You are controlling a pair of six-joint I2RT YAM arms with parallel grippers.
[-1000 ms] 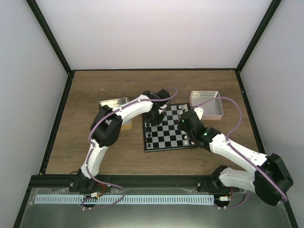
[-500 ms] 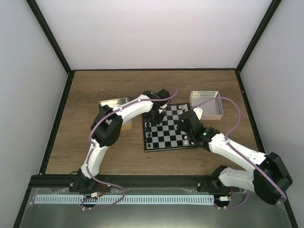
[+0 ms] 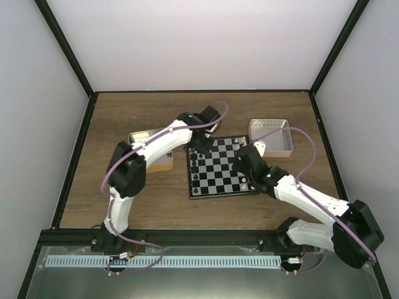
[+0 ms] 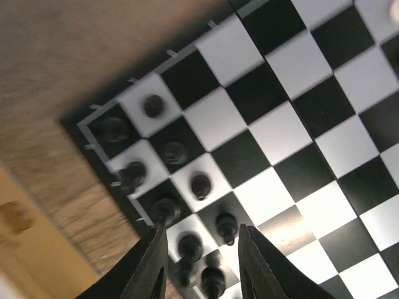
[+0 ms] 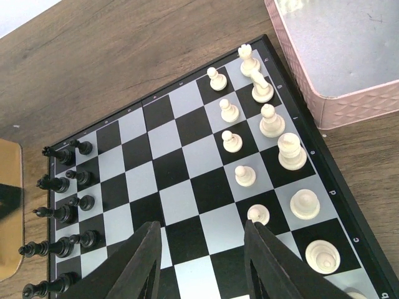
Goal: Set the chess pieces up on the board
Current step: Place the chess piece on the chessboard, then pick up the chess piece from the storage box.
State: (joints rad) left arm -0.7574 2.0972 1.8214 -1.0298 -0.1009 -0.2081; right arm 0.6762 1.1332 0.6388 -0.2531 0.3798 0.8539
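Observation:
The board (image 3: 219, 169) lies mid-table. Black chess pieces (image 3: 197, 177) stand in two files along its left edge, and white pieces (image 3: 242, 182) along its right edge. My left gripper (image 3: 199, 146) hovers over the board's far-left corner. In the left wrist view it (image 4: 202, 235) is open and empty just above the black pieces (image 4: 201, 185) on the board (image 4: 293, 124). My right gripper (image 3: 247, 165) is over the board's right half. In the right wrist view it (image 5: 201, 227) is open and empty, above middle squares of the board (image 5: 181, 162), between the black pieces (image 5: 62, 213) and white pieces (image 5: 269, 121).
A pink metal tin (image 3: 270, 136) stands off the board's far-right corner, close to the white pieces in the right wrist view (image 5: 336, 56). A gold tin (image 3: 148, 138) sits left of the board, partly under my left arm.
My left arm has swung left and back, so its gripper has shifted slightly toward the board's far-left corner. The right arm has barely moved. No piece has visibly moved.

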